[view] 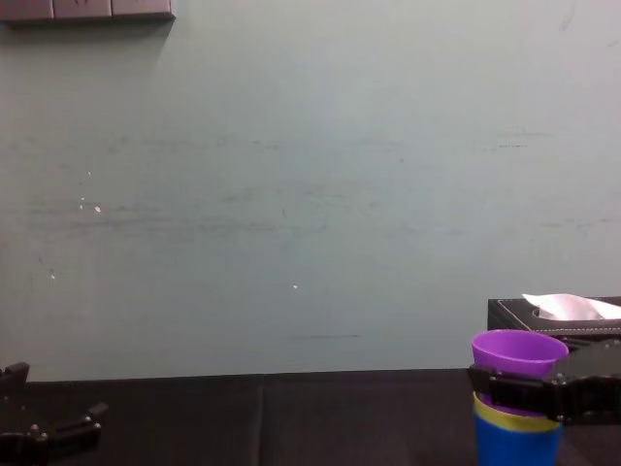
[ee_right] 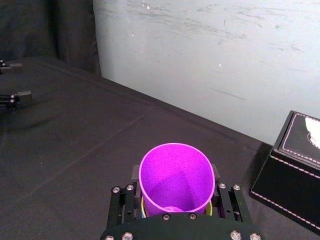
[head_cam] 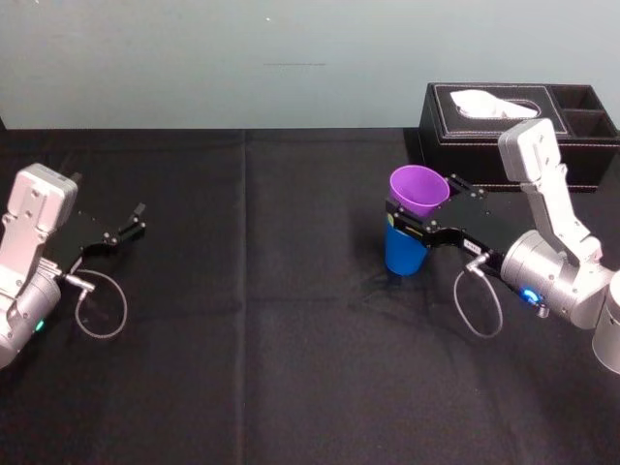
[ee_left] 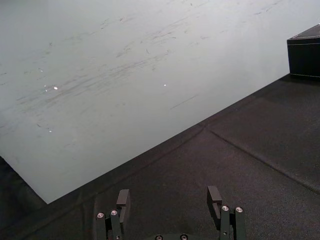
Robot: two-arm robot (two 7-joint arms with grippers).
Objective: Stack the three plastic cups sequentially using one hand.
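**A:** Where is the left arm?

**B:** At the left edge of the surface, bent back. Its left tool point(head_cam: 134, 225) point(ee_left: 169, 197) point(view: 49, 419) points toward the centre with its fingers point(ee_left: 123, 198) spread apart, gripping nothing.

**A:** And the right arm?

**B:** It comes in from the right, with the elbow folded and the forearm reaching left. The right tool point(head_cam: 418, 219) point(ee_right: 176, 176) point(view: 524, 384) is held level, right of centre. Its fingers press on either side of the purple cup point(head_cam: 418, 188) point(ee_right: 175, 170) point(view: 519, 351).
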